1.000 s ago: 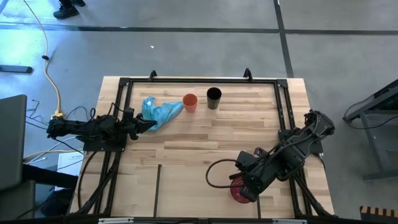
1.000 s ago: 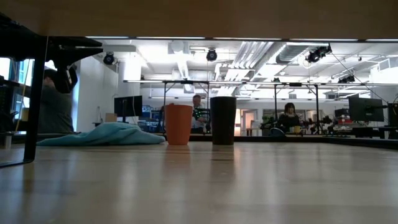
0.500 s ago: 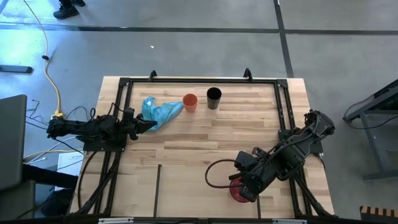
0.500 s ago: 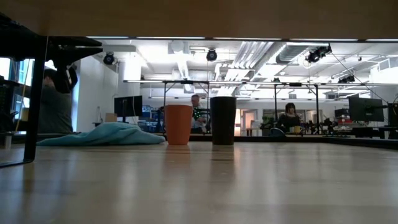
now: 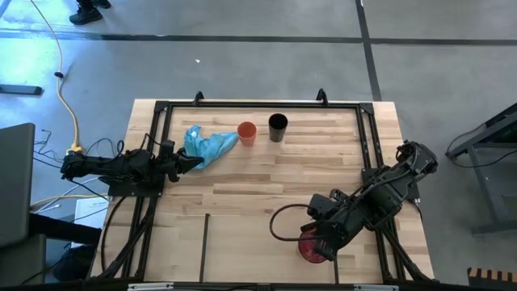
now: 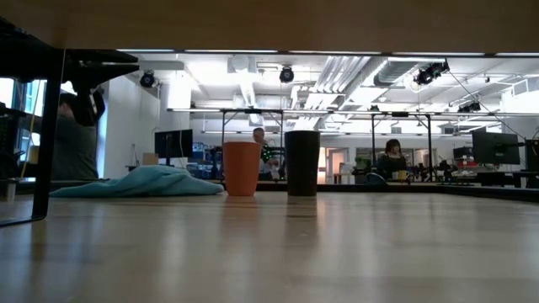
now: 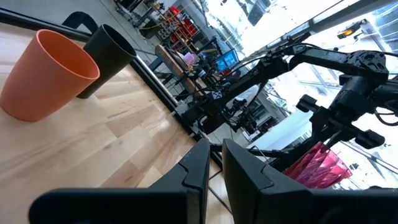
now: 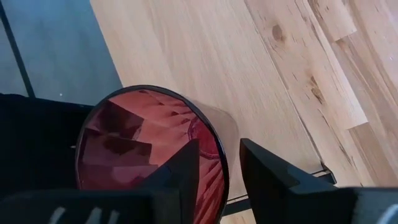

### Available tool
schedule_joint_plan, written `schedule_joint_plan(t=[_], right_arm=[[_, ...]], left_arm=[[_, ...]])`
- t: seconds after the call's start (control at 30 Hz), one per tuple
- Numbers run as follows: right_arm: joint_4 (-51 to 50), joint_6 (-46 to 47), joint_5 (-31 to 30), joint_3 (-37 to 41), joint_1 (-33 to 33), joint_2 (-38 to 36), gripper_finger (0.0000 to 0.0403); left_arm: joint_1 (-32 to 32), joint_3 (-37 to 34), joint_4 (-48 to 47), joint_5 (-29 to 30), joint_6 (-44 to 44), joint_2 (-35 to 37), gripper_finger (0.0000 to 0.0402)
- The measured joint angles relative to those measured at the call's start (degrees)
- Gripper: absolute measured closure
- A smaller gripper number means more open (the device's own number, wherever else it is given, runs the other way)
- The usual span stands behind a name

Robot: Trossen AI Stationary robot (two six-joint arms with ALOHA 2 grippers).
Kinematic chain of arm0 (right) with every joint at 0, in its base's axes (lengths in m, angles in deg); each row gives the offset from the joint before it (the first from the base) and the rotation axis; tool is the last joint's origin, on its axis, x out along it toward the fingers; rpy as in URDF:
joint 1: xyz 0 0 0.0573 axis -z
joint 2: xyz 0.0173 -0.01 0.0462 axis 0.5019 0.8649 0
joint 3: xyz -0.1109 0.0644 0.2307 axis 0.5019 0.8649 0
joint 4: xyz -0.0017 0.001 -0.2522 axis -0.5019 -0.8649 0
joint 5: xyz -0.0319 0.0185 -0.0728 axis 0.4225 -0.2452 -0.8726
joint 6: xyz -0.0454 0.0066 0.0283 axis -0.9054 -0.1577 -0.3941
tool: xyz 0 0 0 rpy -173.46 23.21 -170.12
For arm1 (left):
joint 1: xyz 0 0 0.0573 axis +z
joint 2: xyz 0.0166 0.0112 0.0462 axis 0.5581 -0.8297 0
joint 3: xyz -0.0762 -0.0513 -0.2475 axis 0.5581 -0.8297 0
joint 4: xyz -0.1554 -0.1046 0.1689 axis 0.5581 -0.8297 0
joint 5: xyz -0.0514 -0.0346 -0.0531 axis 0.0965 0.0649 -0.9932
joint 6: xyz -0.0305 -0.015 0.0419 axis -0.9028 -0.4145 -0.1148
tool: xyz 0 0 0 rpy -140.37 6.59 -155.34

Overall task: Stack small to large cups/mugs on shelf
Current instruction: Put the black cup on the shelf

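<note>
The translucent red-pink cup (image 5: pixel 309 247) (image 8: pixel 146 149) stands upright on the shelf (image 5: pixel 242 246), the near part of the wooden top. My right gripper (image 5: pixel 319 242) (image 8: pixel 219 173) is open over it, pointing steeply down. One finger stands inside the rim and one outside, with a gap on each side of the wall. The small orange cup (image 5: pixel 247 133) (image 6: pixel 242 168) and the black cup (image 5: pixel 278 128) (image 6: pixel 302 162) stand side by side near the far edge. My left gripper (image 5: pixel 195 161) (image 7: pixel 216 168) waits shut and level at the left, holding nothing.
A light-blue cloth (image 5: pixel 208 144) (image 6: pixel 139 182) lies crumpled left of the orange cup, close to my left gripper. A thin black bar (image 5: pixel 203 236) crosses the near left of the top. A black cable (image 5: pixel 279 226) loops beside the right arm. Bare wood lies between the cups and the shelf.
</note>
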State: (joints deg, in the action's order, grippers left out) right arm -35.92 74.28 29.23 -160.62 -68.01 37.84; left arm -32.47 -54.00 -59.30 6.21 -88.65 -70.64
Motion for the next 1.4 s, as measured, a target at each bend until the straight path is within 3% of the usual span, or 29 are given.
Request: schedule_joint_plan(t=[0.47,0.77,0.9,1.07,1.2,1.4], right_arm=[[0.94,-5.02,0.10,-8.59,0.00,-0.19,0.0295],[-7.49,-7.84,-5.41,-17.77,-0.02,-0.18,0.0295],[-6.09,-14.76,-8.08,-16.42,0.09,-3.71,0.0295],[-5.21,-24.65,-16.34,-17.29,0.11,-7.93,0.0295],[-1.67,-34.54,-21.63,-17.23,0.13,-11.62,0.0295],[2.96,-46.67,-25.56,-17.23,0.13,-15.43,0.0295]], left_arm=[[0.02,0.01,0.00,0.25,0.48,0.00,0.0367],[0.02,0.00,0.76,0.48,0.96,0.00,0.0367],[-0.02,0.00,8.34,1.56,-0.31,0.00,0.0367],[0.03,0.58,17.24,10.52,6.83,0.00,0.0367],[0.02,3.29,18.10,14.36,10.67,0.00,0.0367],[0.04,10.55,16.18,14.43,19.11,-4.81,0.0367]])
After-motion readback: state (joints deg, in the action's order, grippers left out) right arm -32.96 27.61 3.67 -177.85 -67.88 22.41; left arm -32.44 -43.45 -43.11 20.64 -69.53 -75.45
